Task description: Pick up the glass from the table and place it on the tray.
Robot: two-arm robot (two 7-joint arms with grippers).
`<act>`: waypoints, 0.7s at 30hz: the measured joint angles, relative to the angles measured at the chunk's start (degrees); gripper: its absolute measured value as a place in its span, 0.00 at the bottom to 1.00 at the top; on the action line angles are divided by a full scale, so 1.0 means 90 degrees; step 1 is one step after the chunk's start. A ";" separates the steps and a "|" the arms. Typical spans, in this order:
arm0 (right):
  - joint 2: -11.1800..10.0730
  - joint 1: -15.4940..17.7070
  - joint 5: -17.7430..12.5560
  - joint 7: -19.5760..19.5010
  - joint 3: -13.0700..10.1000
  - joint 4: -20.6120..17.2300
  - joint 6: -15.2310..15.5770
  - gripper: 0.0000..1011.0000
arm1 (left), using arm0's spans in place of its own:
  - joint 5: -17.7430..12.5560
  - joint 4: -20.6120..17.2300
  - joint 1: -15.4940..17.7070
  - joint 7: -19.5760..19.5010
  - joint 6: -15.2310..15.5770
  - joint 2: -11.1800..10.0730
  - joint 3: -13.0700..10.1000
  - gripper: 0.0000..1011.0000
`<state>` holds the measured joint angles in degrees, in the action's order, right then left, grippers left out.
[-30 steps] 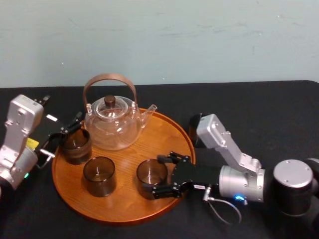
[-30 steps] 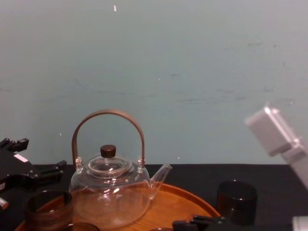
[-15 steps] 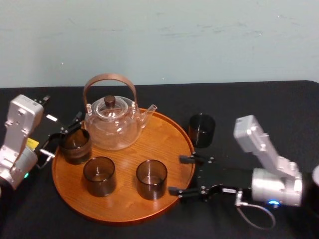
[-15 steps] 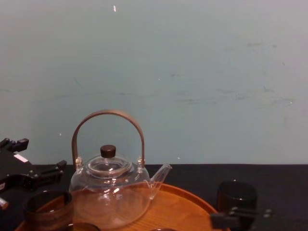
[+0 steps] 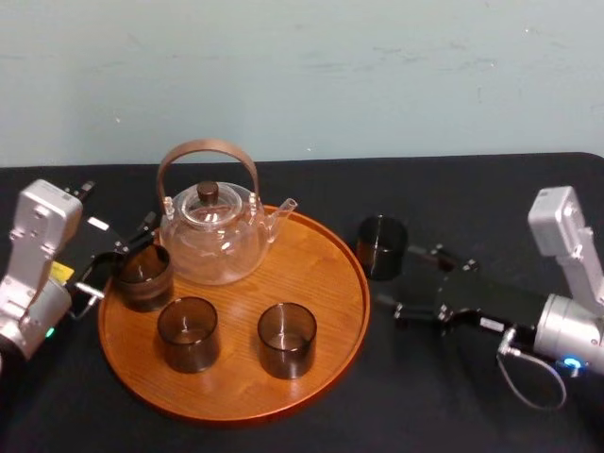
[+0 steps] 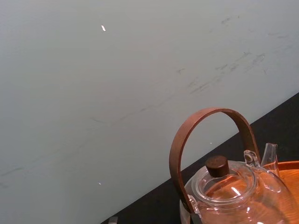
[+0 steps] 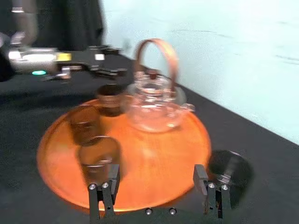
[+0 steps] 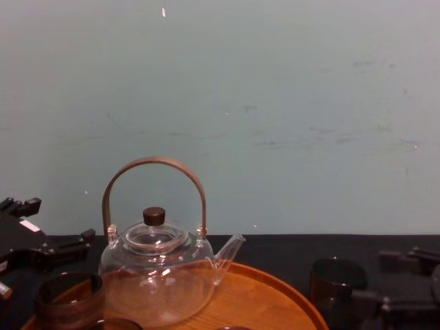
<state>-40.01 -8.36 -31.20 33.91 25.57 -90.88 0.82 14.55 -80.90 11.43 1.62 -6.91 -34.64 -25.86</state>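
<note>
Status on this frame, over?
Right gripper open, empty, beside glass. Glass on table, off tray. Left gripper parked at tray's left edge. Nothing between them.

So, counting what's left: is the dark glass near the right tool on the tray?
Not yet. The dark glass stands upright on the black table, just outside the tray rim, beside the right tool.

Soft, even light, with faint glare on the teapot (image 5: 209, 236).

Count: four dark glasses (image 5: 143, 276) (image 5: 188, 332) (image 5: 286, 338) (image 5: 381, 246); one glass teapot (image 5: 213, 236); one round wooden tray (image 5: 321, 255).
</note>
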 joint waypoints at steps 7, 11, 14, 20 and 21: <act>0.0203 0.0115 0.0010 -0.0703 -0.0348 0.0155 0.0256 0.99 | 0.0000 0.0000 0.0000 0.0000 0.0000 0.0000 0.0000 0.99; 0.0335 0.0083 0.0103 -0.0952 -0.0427 0.0284 0.0414 0.99 | 0.0000 0.0000 0.0000 0.0000 0.0000 0.0000 0.0000 0.99; 0.0429 0.0030 0.0172 -0.1070 -0.0453 0.0377 0.0535 0.99 | 0.0000 0.0000 0.0000 0.0000 0.0000 0.0000 0.0000 0.99; 0.0627 -0.0079 0.0298 -0.1228 -0.0495 0.0559 0.0705 0.99 | 0.0000 0.0000 0.0000 0.0000 0.0000 0.0000 0.0000 0.99; 0.0678 -0.0111 0.0335 -0.1250 -0.0501 0.0607 0.0730 0.99 | 0.0000 0.0000 0.0000 0.0000 0.0000 0.0000 0.0000 0.99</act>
<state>-33.90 -9.36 -28.19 22.65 21.07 -85.42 7.39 14.55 -80.90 11.43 1.62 -6.91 -34.65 -25.86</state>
